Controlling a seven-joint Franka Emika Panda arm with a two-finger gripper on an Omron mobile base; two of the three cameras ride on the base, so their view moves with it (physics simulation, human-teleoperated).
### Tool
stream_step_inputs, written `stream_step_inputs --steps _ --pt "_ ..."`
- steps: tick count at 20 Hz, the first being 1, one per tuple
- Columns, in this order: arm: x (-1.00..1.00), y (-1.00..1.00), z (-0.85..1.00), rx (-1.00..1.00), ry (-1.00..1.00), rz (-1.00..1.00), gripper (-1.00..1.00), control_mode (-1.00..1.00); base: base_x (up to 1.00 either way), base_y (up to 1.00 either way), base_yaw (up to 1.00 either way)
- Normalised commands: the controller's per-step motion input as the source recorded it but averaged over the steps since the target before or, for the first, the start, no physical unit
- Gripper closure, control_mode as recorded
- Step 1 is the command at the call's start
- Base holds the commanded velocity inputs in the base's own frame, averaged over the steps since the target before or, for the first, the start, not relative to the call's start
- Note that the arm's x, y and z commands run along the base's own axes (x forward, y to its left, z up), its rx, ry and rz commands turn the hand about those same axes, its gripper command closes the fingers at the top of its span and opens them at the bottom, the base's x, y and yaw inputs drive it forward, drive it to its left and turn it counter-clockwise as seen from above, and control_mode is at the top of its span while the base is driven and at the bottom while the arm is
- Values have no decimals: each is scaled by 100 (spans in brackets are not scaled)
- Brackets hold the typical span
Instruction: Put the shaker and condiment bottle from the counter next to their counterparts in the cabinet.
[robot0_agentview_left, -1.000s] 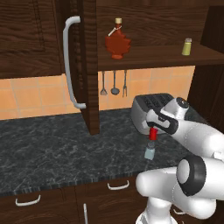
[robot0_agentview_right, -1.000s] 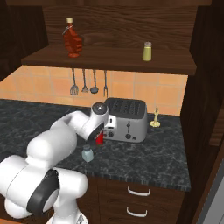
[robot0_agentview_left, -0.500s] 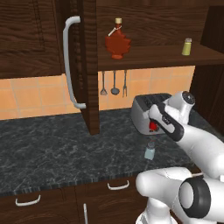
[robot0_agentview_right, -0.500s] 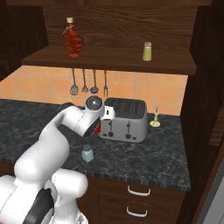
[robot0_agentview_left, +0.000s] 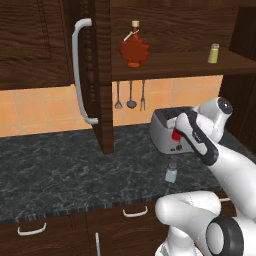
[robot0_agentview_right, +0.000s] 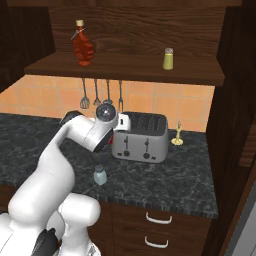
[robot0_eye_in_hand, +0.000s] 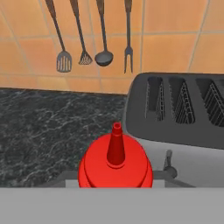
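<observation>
My gripper (robot0_agentview_left: 178, 132) is shut on the condiment bottle (robot0_agentview_left: 176, 135), a slim red squeeze bottle held above the counter (robot0_agentview_left: 60, 170) in front of the toaster. In the hand view its red top and nozzle (robot0_eye_in_hand: 116, 162) point up. The pale blue-grey shaker (robot0_agentview_left: 171, 173) stands on the counter just below the hand, also seen as the shaker (robot0_agentview_right: 100, 175) near the front edge. On the open cabinet's shelf (robot0_agentview_left: 170, 65) stand the maple-leaf syrup bottle (robot0_agentview_left: 134, 49) at left and the yellow-green shaker (robot0_agentview_left: 213, 53) at right.
A silver toaster (robot0_agentview_right: 140, 137) sits against the tiled wall behind the hand. Kitchen utensils (robot0_eye_in_hand: 94, 37) hang under the shelf. The cabinet door (robot0_agentview_left: 100, 75) with its curved handle (robot0_agentview_left: 77, 70) stands open to the left. A small gold candlestick (robot0_agentview_right: 177, 136) is right of the toaster.
The arm has lifted the red bottle from just above the shaker up to toaster height. The shaker has stayed in place on the counter.
</observation>
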Motion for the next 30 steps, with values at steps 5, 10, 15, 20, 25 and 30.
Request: stream_step_inputs --steps 5,10,15,20,25,30 --pt "7 3 65 0 2 0 100 -100 0 0 0" --pt "0 0 97 4 4 0 100 -100 0 0 0" --pt "-4 0 100 7 0 0 100 -100 0 0 0" --pt "-24 8 44 3 -6 1 100 -100 0 0 0" --pt "-6 3 58 0 -26 0 100 -100 0 0 0" --pt "0 11 75 0 -17 0 100 -100 0 0 0"
